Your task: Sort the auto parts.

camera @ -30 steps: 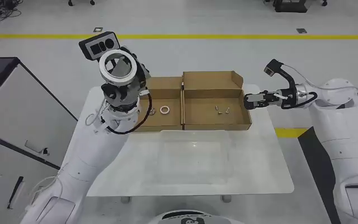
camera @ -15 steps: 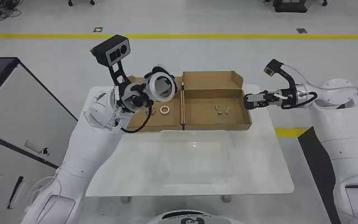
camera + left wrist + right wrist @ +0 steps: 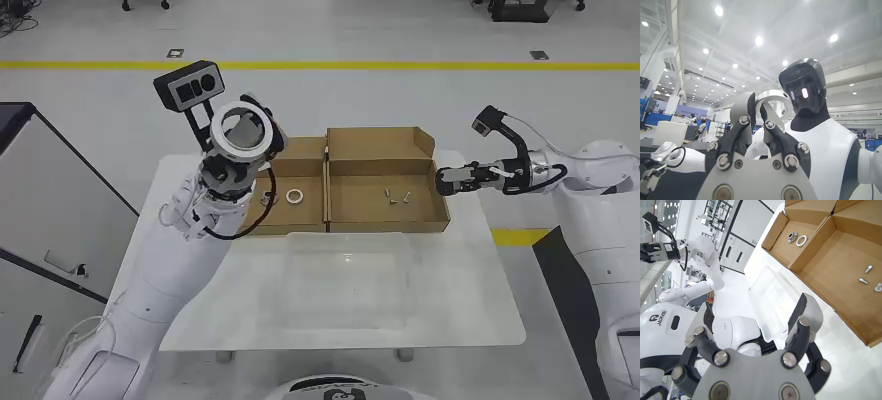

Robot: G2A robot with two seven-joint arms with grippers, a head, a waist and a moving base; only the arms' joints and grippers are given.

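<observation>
My left gripper (image 3: 757, 111) is shut on the wall of a large silver metal ring (image 3: 772, 95), one finger inside it and one outside. In the top view that ring (image 3: 242, 130) is held high above the table's far left corner, facing the camera, with the left gripper (image 3: 236, 153) just under it. The left cardboard box (image 3: 300, 160) holds a white ring (image 3: 295, 196) and a small metal flange (image 3: 268, 199). The right box (image 3: 370, 170) holds a few bolts (image 3: 397, 196). My right gripper (image 3: 445, 180) stands open and empty at that box's right wall.
A clear plastic tray (image 3: 350, 290) lies on the white table (image 3: 470, 300) in front of the boxes. In the right wrist view the flange (image 3: 792, 237), white ring (image 3: 801, 240) and bolts (image 3: 863, 281) lie in the two boxes beyond the open right gripper (image 3: 753, 313).
The left arm swung the metal ring right and down over the left box, then back up and to the left, turning it to face the camera. The right arm has kept still.
</observation>
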